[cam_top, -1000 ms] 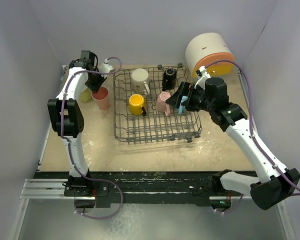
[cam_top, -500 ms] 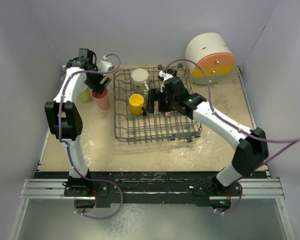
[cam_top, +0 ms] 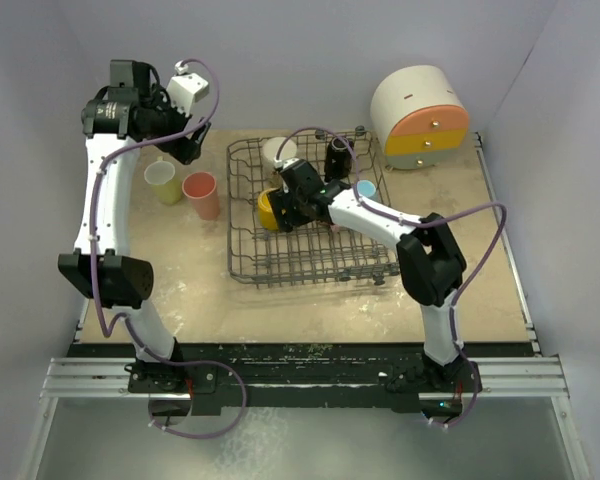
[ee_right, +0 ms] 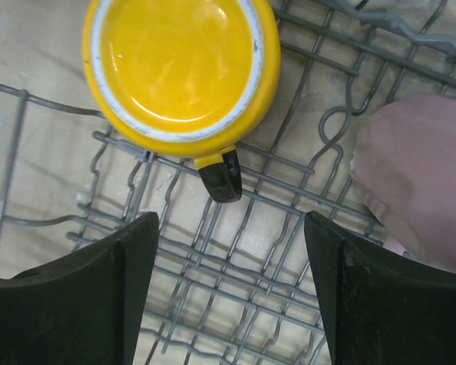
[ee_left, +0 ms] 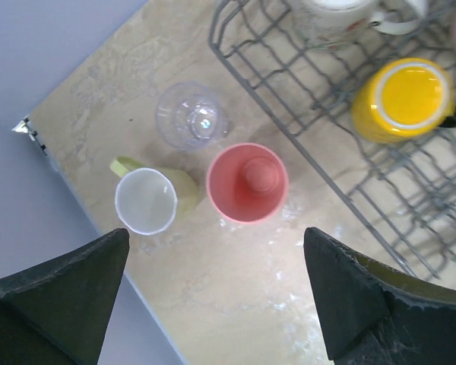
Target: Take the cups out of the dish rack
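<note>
The dish rack [cam_top: 315,262] sits mid-table and holds a cream floral mug [cam_top: 278,152], a black mug [cam_top: 338,156], a light blue cup [cam_top: 365,188] and a yellow mug [ee_right: 181,68] with a black handle. A pink cup [ee_right: 422,182] lies to the yellow mug's right. My right gripper [ee_right: 229,228] hangs open just above the rack floor, next to that handle, holding nothing. Left of the rack, a salmon cup [ee_left: 247,182], a yellow-green cup [ee_left: 146,200] and a clear glass [ee_left: 190,115] stand on the table. My left gripper [ee_left: 216,251] is open high above them.
A round white container [cam_top: 420,105] with orange and yellow drawers stands at the back right. The table's left edge [ee_left: 53,156] meets the wall close behind the yellow-green cup. The raised rack wall [ee_left: 289,106] runs beside the salmon cup.
My left gripper opened and rose away from the salmon cup, which stays on the table. The right arm swung left across the rack to the yellow mug, its jaws narrowing a little.
</note>
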Robot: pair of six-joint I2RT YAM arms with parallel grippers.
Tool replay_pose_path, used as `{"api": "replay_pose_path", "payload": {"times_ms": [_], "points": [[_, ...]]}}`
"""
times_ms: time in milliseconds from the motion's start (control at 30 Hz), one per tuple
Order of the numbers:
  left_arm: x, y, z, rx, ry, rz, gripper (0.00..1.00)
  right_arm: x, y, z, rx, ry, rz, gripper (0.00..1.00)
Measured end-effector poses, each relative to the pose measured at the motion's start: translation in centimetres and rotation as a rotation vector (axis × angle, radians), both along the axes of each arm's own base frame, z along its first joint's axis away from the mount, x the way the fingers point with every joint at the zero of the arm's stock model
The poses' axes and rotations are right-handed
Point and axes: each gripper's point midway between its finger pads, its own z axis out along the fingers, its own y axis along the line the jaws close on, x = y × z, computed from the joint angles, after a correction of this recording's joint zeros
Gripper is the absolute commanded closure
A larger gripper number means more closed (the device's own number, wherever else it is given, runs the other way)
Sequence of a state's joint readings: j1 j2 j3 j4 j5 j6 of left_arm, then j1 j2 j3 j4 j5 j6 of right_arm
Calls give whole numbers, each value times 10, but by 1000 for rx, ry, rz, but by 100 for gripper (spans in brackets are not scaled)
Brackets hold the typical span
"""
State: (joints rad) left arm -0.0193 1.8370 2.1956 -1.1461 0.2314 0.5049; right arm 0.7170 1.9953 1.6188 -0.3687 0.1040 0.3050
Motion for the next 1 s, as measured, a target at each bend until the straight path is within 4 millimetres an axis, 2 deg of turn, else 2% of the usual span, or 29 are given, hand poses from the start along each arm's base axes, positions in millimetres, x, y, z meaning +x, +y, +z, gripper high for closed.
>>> {"api": "replay_pose_path", "payload": {"times_ms": [167,400,567,833,1000], "points": [[-29,-13,21,-70,-1,-36,1,-2,4,-28,-75,12,24,31],[-48,-28,21,-144,29,-76,1,3,13,-50,-152,-11,41,41],[-59,-32,19,-161,38,-91,1,4,14,-54,-172,-24,46,55],[-60,-36,13,-188,46,-93,1,9,19,-49,-155,-49,51,62],[-58,-39,14,-207,39,-102,1,10,21,-48,-146,-53,65,81]]}}
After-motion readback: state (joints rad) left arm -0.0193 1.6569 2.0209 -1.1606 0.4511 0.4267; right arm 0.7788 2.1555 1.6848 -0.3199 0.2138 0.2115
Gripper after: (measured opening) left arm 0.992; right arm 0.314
